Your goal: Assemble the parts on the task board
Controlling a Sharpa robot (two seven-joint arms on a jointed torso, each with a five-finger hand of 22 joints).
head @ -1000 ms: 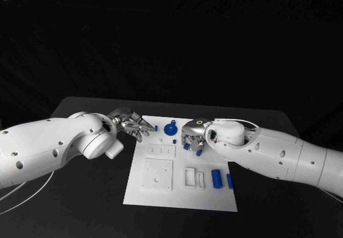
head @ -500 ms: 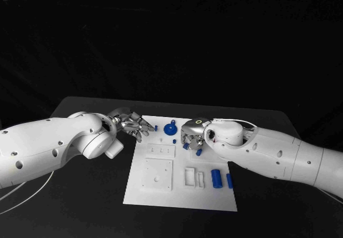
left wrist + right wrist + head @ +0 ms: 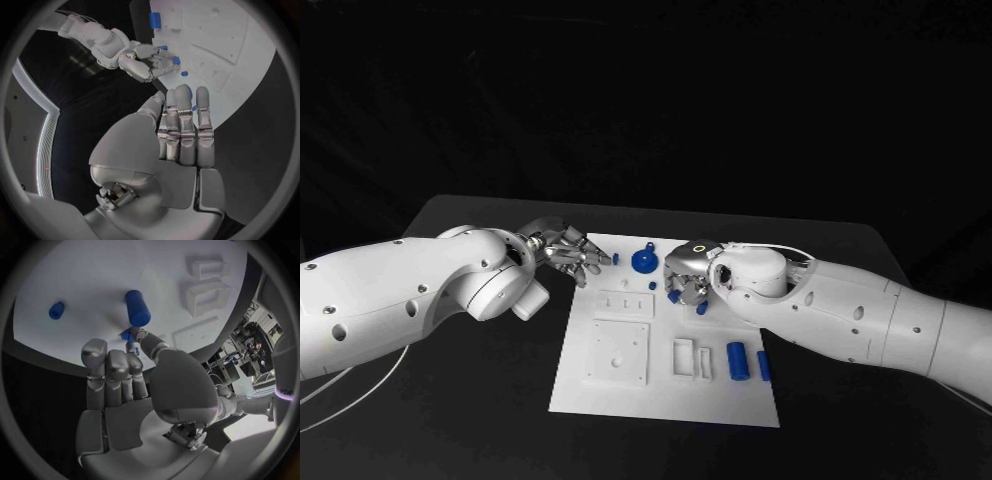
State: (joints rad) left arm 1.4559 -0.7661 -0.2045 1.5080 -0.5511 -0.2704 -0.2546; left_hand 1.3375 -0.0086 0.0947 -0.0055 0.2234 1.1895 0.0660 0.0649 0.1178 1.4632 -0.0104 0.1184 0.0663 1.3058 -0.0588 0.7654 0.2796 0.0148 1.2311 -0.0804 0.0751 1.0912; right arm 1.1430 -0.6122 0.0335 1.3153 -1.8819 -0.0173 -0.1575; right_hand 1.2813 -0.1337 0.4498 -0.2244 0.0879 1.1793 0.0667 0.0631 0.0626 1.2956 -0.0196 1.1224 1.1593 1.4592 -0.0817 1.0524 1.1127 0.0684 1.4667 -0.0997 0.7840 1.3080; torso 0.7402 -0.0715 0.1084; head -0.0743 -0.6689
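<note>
Lettering shows on the robot's arm at the right edge of the right wrist view. The task board (image 3: 668, 345) lies flat at the middle of the black desk (image 3: 459, 400). The right hand (image 3: 687, 277) sits over the board's upper centre, its fingers (image 3: 139, 334) pinching a small blue part (image 3: 129, 334) at the tips; in the right wrist view a blue cylinder (image 3: 137, 308) stands on the board just beyond those fingertips, and a smaller blue peg (image 3: 56, 310) lies apart from it. The left hand (image 3: 565, 250) hovers at the board's upper left corner, fingers straight, side by side, grasping nothing. A round blue knob (image 3: 643, 261) stands on the board between the two hands. Two blue cylinders (image 3: 737, 360) lie near the board's lower right, beside white rectangular sockets (image 3: 685, 358). A square white plate (image 3: 617, 352) occupies the board's lower left
</note>
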